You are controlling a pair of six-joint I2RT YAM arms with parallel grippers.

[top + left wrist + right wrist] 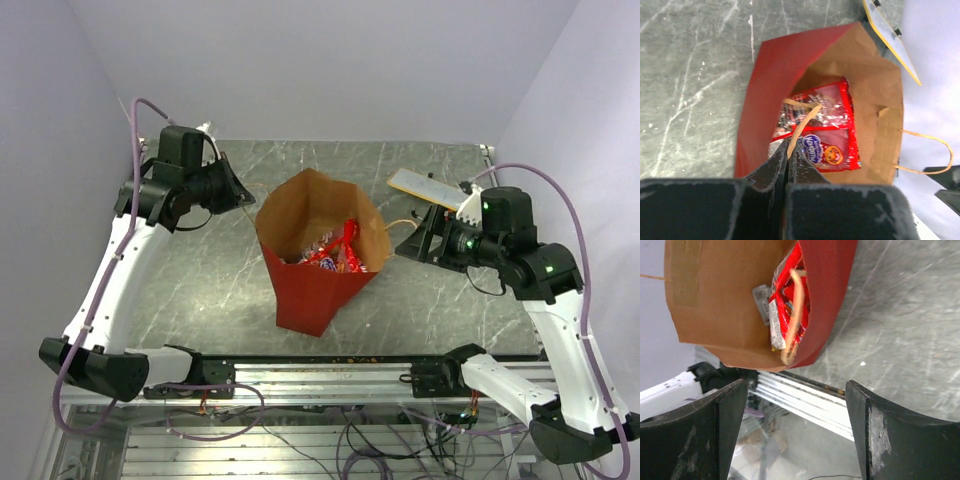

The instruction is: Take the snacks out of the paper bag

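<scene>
Snacks sit inside the paper bag, mid-frame. Left gripper is pinched tight on its loop handle; right gripper gapes wide, empty, beside the bag.

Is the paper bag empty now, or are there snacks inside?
Not empty. The paper bag stands open, and overhead and left wrist views show red snacks inside.

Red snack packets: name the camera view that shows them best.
Left wrist view: it looks straight into the open paper bag, so the red snack packets show their printed fronts. Top external shows them small at the mouth; right wrist gives only a blurred, edge-on glimpse.
</scene>
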